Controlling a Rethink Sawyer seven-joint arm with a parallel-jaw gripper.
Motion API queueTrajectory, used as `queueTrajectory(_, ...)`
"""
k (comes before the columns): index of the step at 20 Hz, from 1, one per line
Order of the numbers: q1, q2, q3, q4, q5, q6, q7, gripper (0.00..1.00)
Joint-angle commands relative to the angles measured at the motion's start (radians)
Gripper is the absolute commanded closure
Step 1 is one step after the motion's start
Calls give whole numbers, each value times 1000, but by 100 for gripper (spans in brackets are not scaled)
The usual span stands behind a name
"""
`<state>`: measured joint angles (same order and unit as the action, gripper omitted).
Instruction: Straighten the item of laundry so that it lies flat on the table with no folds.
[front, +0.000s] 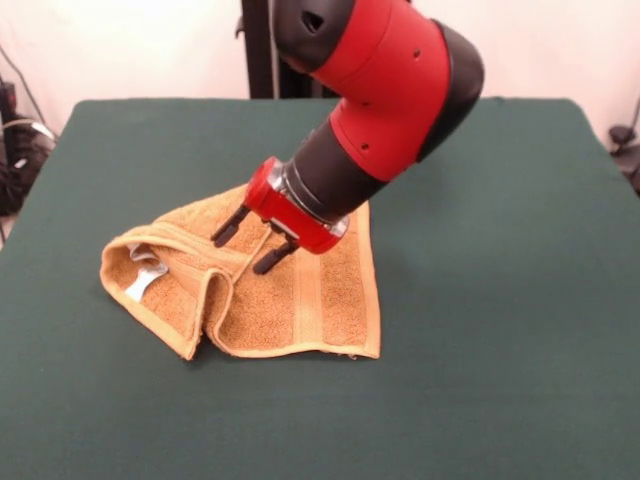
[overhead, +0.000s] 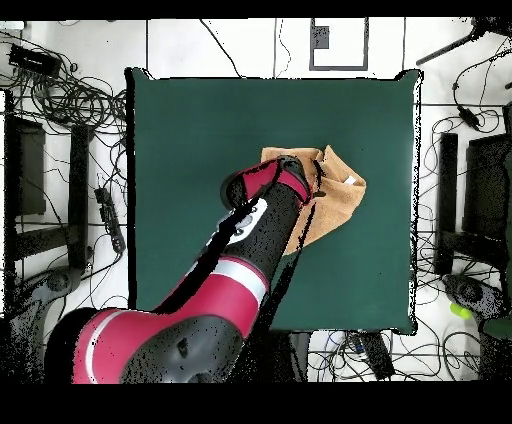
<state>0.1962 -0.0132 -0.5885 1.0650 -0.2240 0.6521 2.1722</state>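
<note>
The orange-tan towel (front: 300, 295) lies crumpled on the dark green table (front: 500, 350), left of centre in the front view. Its left part is folded over itself, with a white tag (front: 146, 282) showing in the fold; a flat woven band runs down its right part. My gripper (front: 246, 246) hangs just above the towel's middle, tilted down to the left, its two black fingers (front: 231, 227) apart and holding nothing. In the overhead view the towel (overhead: 335, 205) lies right of centre, partly hidden by the arm, and the gripper (overhead: 316, 178) is over its upper part.
The red and black arm (front: 385, 95) leans in from the top and covers the towel's far edge. Cables and stands (overhead: 70, 150) lie on the floor around the table.
</note>
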Motion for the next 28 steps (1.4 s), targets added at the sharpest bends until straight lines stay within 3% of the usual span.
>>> queueTrajectory(1,51,147,42,-30,-3,110,146,0)
queueTrajectory(28,69,199,-28,-69,6,144,145,0)
